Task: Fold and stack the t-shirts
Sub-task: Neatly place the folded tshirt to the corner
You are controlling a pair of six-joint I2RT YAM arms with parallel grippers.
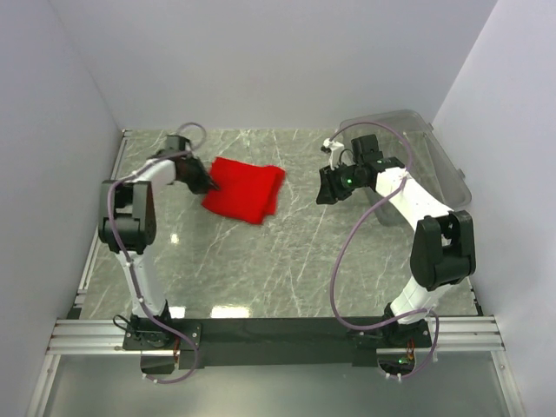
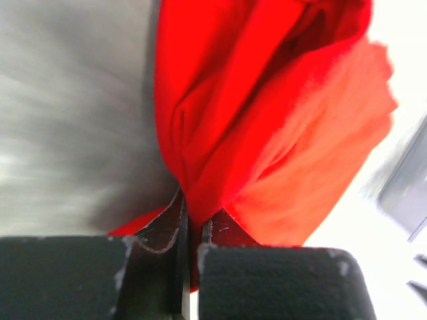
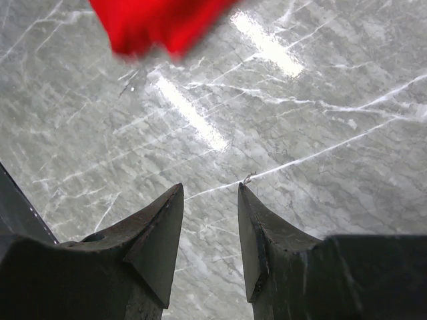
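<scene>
On table (image 1: 287, 261), L fingers (image 2: 163, 227) pinch red tee (image 2: 220, 100)

The red t-shirt (image 1: 246, 188) lies loosely folded, left of centre.

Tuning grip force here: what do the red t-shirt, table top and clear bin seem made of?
Red t-shirt: soft matte fabric, probably cotton knit; it bunches in creases. Table top: glossy grey marble or marble-look laminate; white veins, bright reflections. Clear bin: transparent plastic, likely; the surface behind shows through.
</scene>
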